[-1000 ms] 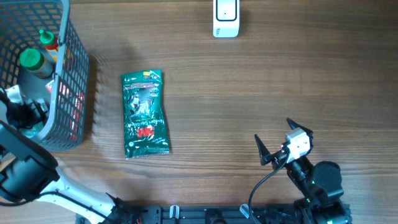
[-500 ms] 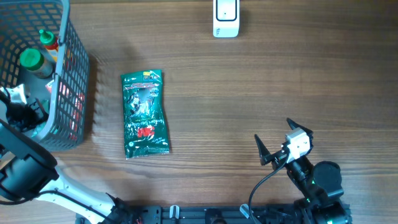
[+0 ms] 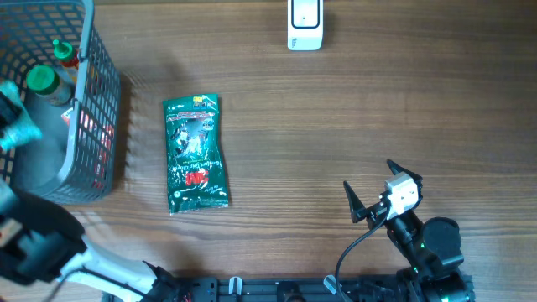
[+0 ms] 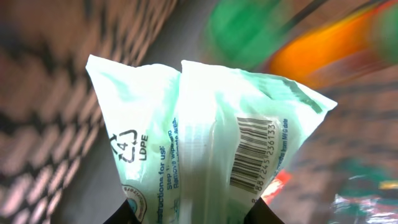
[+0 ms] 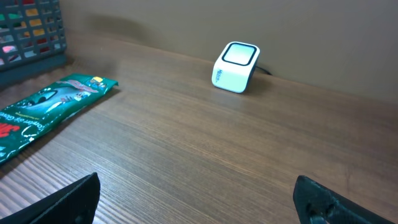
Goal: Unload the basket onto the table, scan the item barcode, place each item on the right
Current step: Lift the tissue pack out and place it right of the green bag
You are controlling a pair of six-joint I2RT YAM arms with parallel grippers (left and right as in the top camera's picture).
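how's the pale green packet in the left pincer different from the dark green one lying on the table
Colour: the pale green packet is light mint; the dark green packet is deep green with a red logo.
Pose: the pale one is gripped by the left pincer and held up; the dark one lies flat on the table, untouched.
Print: the pale one shows a barcode; none is visible on the dark one's upper face.
Both are soft plastic packets.
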